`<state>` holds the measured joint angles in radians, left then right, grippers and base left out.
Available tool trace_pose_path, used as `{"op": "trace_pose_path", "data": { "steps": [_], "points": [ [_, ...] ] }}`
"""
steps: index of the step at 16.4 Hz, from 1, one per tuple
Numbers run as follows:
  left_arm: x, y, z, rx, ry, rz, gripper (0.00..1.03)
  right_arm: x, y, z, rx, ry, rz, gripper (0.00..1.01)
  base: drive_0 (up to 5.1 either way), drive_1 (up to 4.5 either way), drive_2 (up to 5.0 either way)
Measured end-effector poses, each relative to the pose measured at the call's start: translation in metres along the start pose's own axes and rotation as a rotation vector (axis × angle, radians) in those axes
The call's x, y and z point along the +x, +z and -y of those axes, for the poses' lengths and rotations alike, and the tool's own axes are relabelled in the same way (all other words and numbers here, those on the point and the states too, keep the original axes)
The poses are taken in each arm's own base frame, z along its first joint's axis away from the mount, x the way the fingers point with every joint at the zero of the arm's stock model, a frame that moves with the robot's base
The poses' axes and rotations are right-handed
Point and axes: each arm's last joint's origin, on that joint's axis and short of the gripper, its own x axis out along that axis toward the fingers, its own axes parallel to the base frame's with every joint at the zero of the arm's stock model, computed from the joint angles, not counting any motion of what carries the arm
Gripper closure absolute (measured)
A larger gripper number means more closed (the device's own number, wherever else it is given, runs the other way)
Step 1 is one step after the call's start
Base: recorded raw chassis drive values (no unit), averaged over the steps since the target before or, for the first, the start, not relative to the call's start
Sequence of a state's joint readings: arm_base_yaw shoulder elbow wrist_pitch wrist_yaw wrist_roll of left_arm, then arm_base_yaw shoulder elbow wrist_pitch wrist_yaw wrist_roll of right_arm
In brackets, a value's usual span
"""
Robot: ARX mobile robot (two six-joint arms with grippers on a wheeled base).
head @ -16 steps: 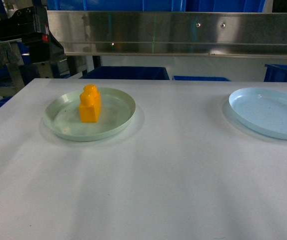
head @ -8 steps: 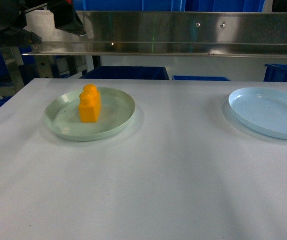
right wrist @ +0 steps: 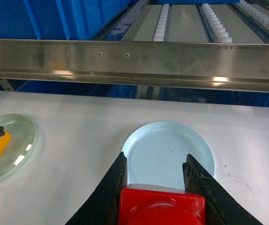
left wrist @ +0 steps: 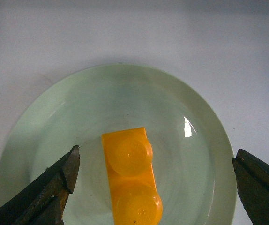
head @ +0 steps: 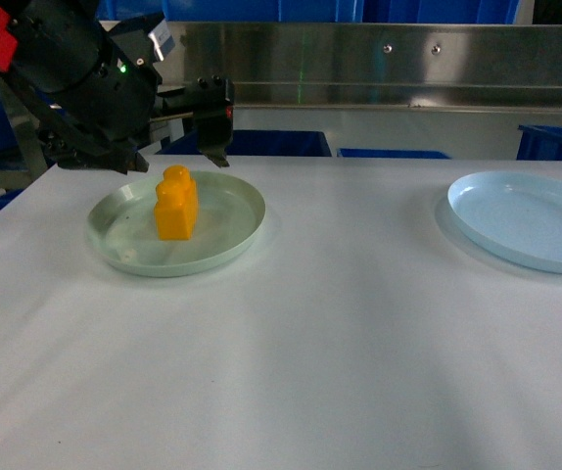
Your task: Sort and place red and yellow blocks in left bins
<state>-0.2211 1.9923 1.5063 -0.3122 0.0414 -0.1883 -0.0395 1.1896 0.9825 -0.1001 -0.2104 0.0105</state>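
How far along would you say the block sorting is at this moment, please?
Nothing is binned yet. The yellow block stands on the green plate, and the open left tool hovers over it, one jaw on each side. The right tool is shut on the red block above the blue plate. Both blocks remain to be placed.

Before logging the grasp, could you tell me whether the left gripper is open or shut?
Open. In the wrist view the left gripper has its fingers spread wide, either side of the yellow block, not touching it.
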Motion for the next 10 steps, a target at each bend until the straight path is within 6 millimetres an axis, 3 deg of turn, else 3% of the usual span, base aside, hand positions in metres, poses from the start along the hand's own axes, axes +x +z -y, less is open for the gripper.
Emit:
{"op": "trace_pose_path", "data": {
  "steps": [8,10],
  "points": [
    [0.039,-0.013,-0.001,0.045,0.068,-0.079,0.05,0.000,0.000,0.000,0.000,0.000,0.000,0.72,0.0,0.00,0.0],
    [0.041,-0.012,-0.001,0.049,0.078,-0.078,0.05,0.000,0.000,0.000,0.000,0.000,0.000,0.72,0.0,0.00,0.0]
  ]
}}
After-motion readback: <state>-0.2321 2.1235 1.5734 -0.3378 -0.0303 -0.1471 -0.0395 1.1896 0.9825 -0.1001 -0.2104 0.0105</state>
